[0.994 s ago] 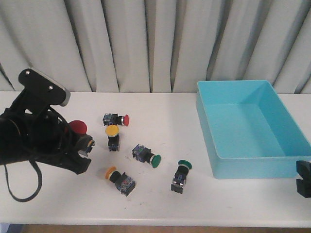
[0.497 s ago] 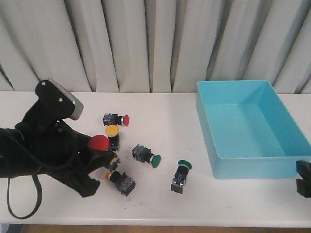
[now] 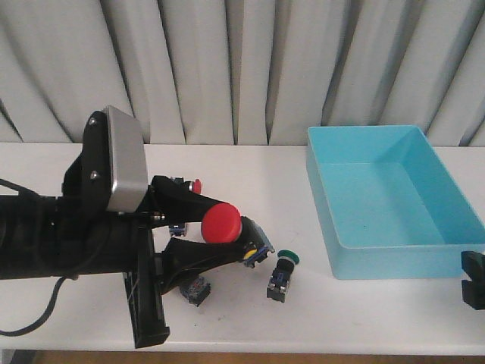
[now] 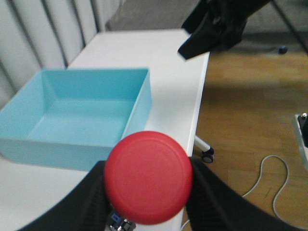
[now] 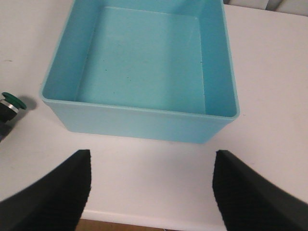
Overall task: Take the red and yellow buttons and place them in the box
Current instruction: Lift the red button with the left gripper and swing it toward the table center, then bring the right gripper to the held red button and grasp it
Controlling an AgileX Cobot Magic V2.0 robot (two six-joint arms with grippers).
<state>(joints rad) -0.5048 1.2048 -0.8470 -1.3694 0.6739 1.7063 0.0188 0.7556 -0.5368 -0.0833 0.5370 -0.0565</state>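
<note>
My left gripper (image 3: 231, 231) is shut on a red button (image 3: 221, 223), held above the table left of the middle. In the left wrist view its round red cap (image 4: 148, 177) fills the space between the black fingers (image 4: 91, 202). The turquoise box (image 3: 394, 262) stands at the right, with nothing in it (image 5: 144, 62), well apart from the held button. A second red button (image 3: 195, 185) peeks out behind the left arm. The yellow buttons are hidden behind that arm. My right gripper (image 5: 151, 192) hangs open over the table's front edge, just before the box (image 5: 139, 122).
A green-capped switch (image 3: 282, 271) lies between the left gripper and the box, also at the edge of the right wrist view (image 5: 10, 103). A black switch body (image 3: 195, 289) shows under the left arm, its cap hidden. The right gripper (image 3: 474, 279) sits at the table's front right corner.
My left arm has lifted and swung right toward the box with the red button in its grip, and now covers most of the buttons. The right arm has not moved.
</note>
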